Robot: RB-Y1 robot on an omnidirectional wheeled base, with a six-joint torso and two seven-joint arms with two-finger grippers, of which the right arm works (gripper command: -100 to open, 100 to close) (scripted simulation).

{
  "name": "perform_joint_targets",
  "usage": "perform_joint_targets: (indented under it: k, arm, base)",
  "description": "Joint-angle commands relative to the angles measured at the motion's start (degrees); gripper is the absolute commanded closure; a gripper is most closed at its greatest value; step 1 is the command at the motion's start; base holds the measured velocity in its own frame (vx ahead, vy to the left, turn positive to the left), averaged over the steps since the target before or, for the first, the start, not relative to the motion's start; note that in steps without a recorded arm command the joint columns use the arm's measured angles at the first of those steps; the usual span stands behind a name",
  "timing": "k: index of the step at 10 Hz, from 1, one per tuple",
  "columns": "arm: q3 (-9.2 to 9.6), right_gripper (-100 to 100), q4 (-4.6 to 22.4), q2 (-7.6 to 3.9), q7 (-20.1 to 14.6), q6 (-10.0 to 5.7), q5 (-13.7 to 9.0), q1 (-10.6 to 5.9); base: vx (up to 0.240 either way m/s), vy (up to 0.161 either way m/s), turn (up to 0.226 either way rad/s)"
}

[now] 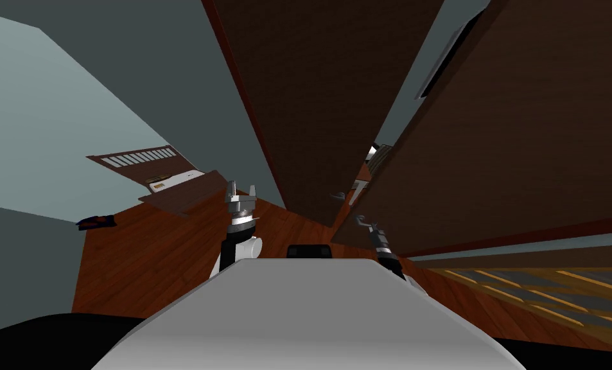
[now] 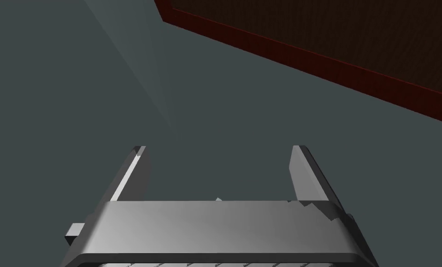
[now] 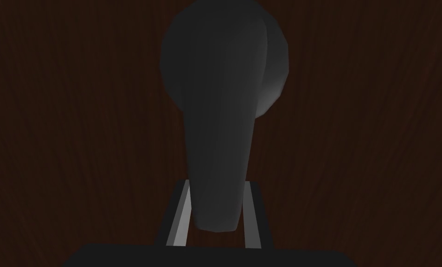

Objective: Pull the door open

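Note:
A dark brown wooden door [image 1: 503, 141] stands partly swung toward me on the right, with a second dark door panel [image 1: 311, 109] beside it and a narrow gap between them. My right gripper [image 1: 364, 223] reaches to the door's grey lever handle [image 1: 361, 220]. In the right wrist view that dark grey lever handle [image 3: 220, 139] runs from its round base down between my fingers [image 3: 179, 215], which stand open on either side of it in front of the dark wood door [image 3: 377, 139]. My left gripper [image 1: 241, 193] is raised left of the doors, open and holding nothing [image 2: 217, 169].
A reddish wood floor [image 1: 144, 257] spreads to the left, with a low brown furniture piece [image 1: 169, 180] and a small dark object [image 1: 96, 222] by the grey wall. A second handle [image 1: 338, 196] shows on the left panel. A yellow-framed, shelf-like piece of furniture stands at the right.

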Motion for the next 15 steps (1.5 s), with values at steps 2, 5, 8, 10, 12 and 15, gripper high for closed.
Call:
perform_joint_targets:
  k: [2,5,8,10,12,15]
  arm:
    - [1.69,100,0.48,-0.28,-1.36,-3.05,0.93,1.56]
    - [2.86,100,0.89,-0.96,-2.61,-5.91,1.62,3.1]
    - [2.77,100,0.76,-1.64,-2.98,-6.64,1.62,4.0]
    - [3.33,100,1.63,-1.97,-3.56,-8.22,1.97,4.46]
    - [3.75,100,2.38,-2.24,-3.98,-9.56,2.24,4.67]
    - [4.4,100,3.53,-2.66,-4.63,-11.62,2.65,4.98]
  base:
    - [-0.201,-0.029,0.141]
    - [-0.176,-0.059,0.124]
    - [-0.156,-0.037,0.109]
    - [-0.178,-0.013,0.168]
    - [-0.217,-0.051,0.178]
    - [-0.204,-0.048,0.152]
